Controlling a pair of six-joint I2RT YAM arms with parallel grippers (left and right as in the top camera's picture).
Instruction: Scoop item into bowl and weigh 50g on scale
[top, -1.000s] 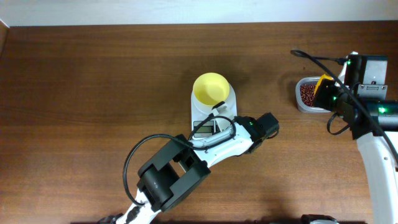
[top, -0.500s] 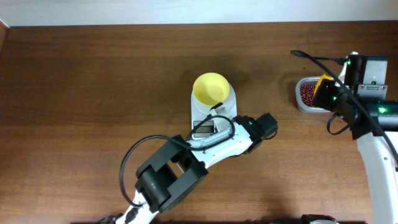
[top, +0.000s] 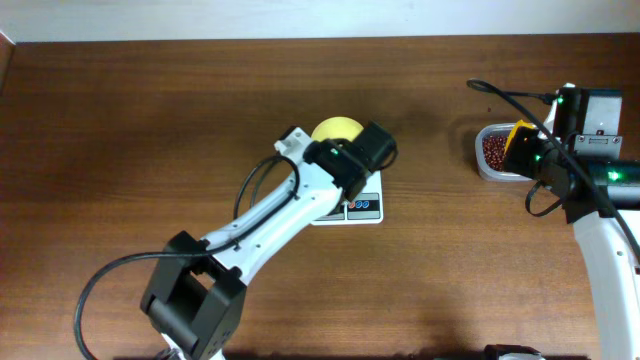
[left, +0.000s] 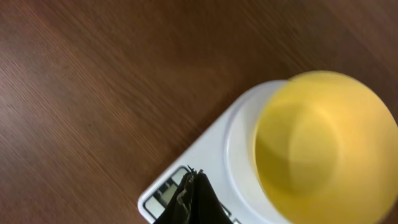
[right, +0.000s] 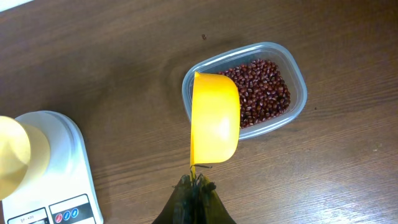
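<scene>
Over the middle of the brown table sits the white scale. The little yellow bowl stands on its far end, right on the round platform. The left gripper hangs above the near end, fingers pressed together with nothing between them, tips over the display. Whether they touch the display, I can't tell. From overhead the left arm covers most of the scale, leaving just the bowl's far rim and the red and blue buttons peeking out.

Off to the right, well apart from the scale, there's the clear tub with the red-brown beans heaped inside. The right gripper is pinching the thin handle of an orange-yellow scoop, jaws tight on it. The scoop's cup reaches over the left part of the tub, across its rim. It doesn't dip into the beans. All but one of the beans in sight lie in the tub.
</scene>
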